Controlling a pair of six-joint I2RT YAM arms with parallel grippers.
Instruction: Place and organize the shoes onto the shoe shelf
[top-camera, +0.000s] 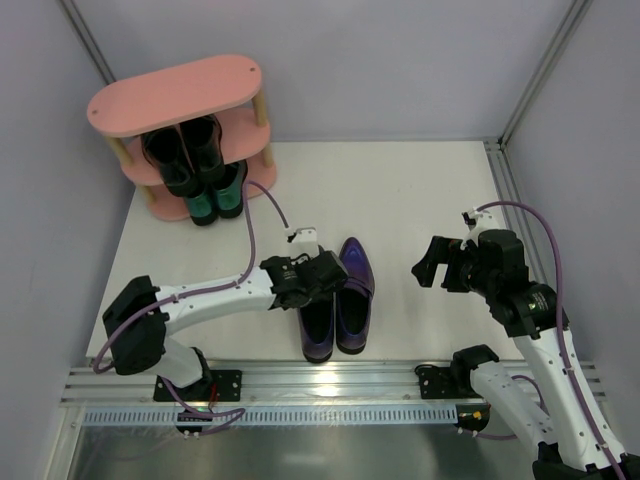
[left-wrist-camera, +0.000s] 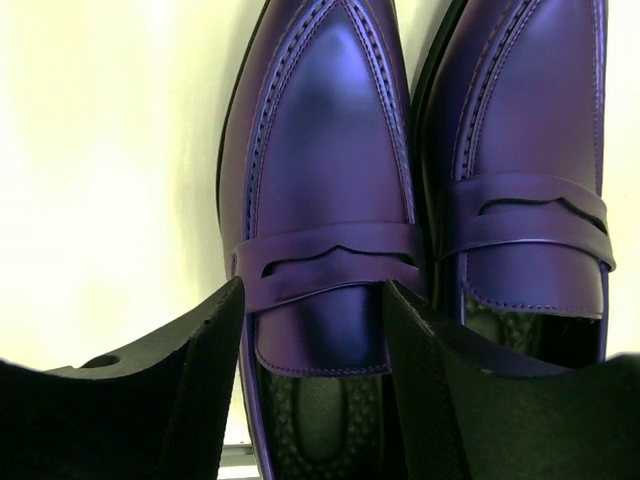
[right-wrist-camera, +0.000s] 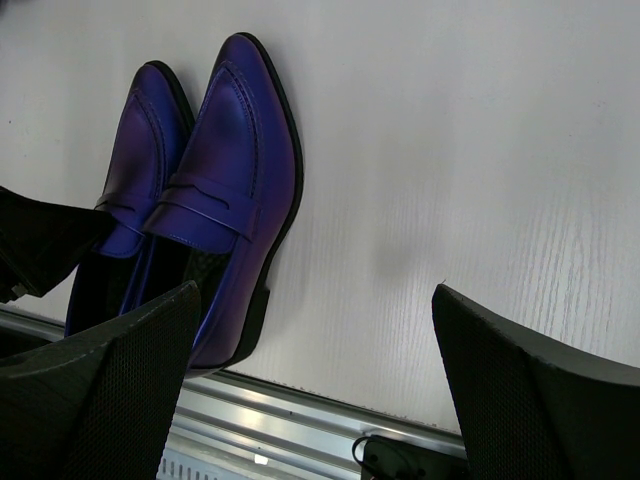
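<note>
**Asker:** Since the black pair (top-camera: 185, 150) and the teal pair (top-camera: 218, 198) sit inside the shoe shelf (top-camera: 180, 95), why do you hang over the purple ones?

**Me:** Because they are what is left to put away, as I judge it. The purple pair (top-camera: 340, 305) lies side by side on the counter (top-camera: 430, 190), close to my bases, toes pointing away from me, and well apart from the shelf at the far left corner. The black shoes take the middle board and the teal ones the bottom. The top board shows no shoes, so that is likely where these go.

**Asker:** And your left fingers (left-wrist-camera: 200, 380)?

**Me:** They are spread about as wide as one shoe and poised over the left purple shoe (left-wrist-camera: 330, 200), one on either side of its strap. One comes down at its outer edge, the other toward the seam where it meets the right purple shoe (left-wrist-camera: 530, 150). They hold nothing. I cannot tell whether the pads touch the leather.

**Asker:** The right fingers (right-wrist-camera: 130, 370)?

**Me:** Parted wide with nothing between them, above bare counter beside the pair, apparently waiting their turn.
</note>
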